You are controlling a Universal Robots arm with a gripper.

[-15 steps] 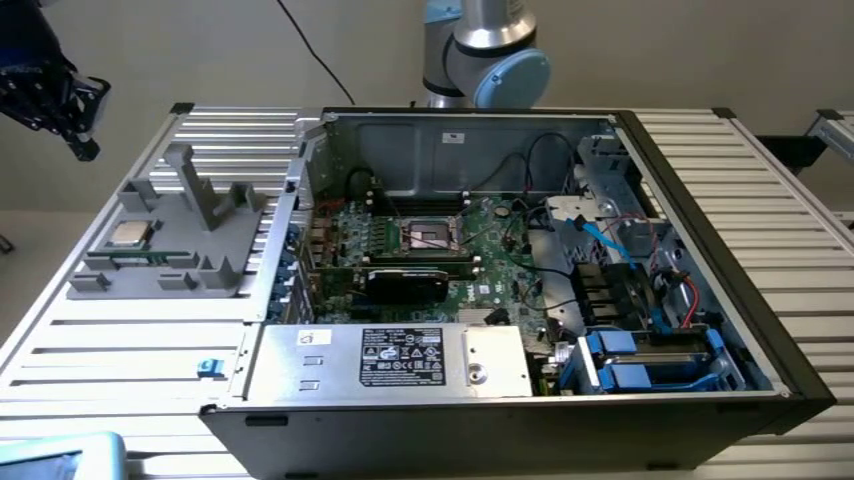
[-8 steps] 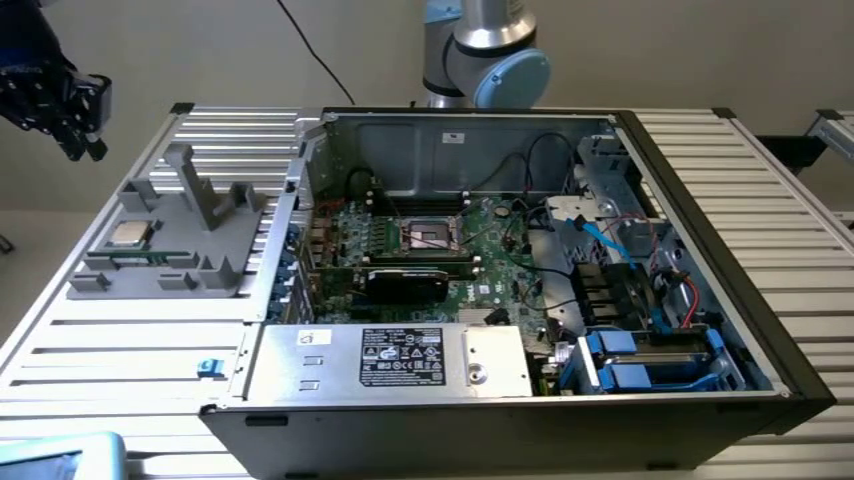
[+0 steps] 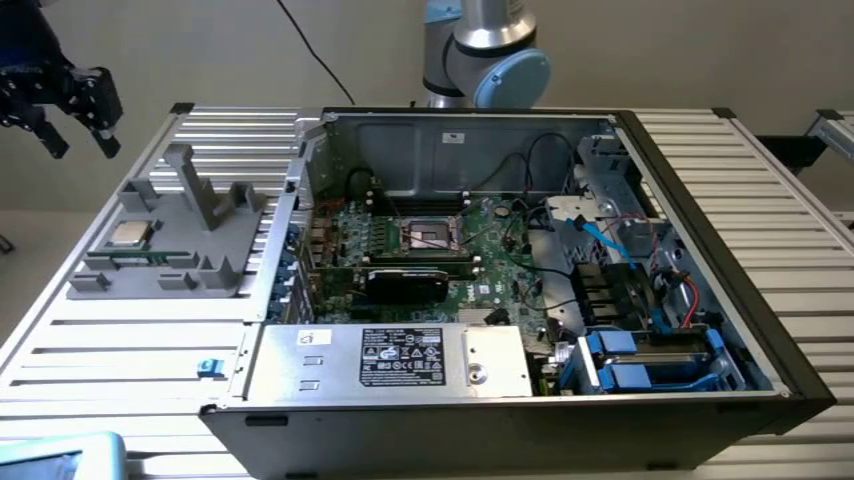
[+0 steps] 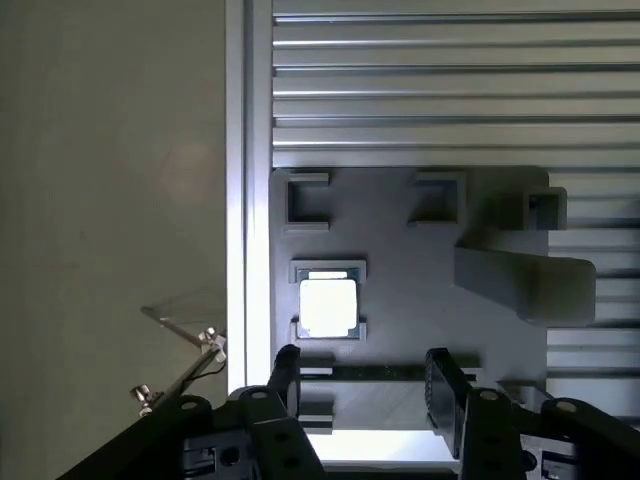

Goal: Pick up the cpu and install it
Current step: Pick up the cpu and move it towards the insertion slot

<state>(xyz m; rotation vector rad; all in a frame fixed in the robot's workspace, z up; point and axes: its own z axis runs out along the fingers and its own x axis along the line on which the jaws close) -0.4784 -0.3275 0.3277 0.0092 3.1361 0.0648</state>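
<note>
Pincer (image 4: 361, 355): two black fingers (image 4: 287, 375) stand wide apart with nothing between them and nothing held. In the exterior view the pincer (image 3: 83, 148) hangs high over the far corner of the bench, at the exterior view's left.
Cpu (image 4: 328, 307): small square chip lying flat with its metal top up in a shallow recess of the holder, untouched. In the exterior view it (image 3: 130, 233) lies well apart from the computer case, to the exterior view's left of it.
Holder (image 4: 400, 240): grey moulded tray with raised posts, set on the bench just beside the case.
Bench (image 3: 107, 350): slatted metal top that carries the holder and the case.
Computer case (image 3: 467, 140): lid off and green board exposed, with a square socket (image 3: 434, 235) near the middle of the board.
Step in hand (judged): approach for the pick-up. No grip is taken and the install is not begun.
Pick-up calls for (judged): the cpu sits off the midline between the fingers, nearer one of them. The pincer needs centring over it, then a straight descent so the fingers straddle two opposite edges. The recess walls leave little room.
Hard to make out: glare whitens the top of the cpu, so its markings and corner key cannot be read. Whether the socket's latch is raised cannot be told. The pincer body is cut off by the edge of the wrist view.
</note>
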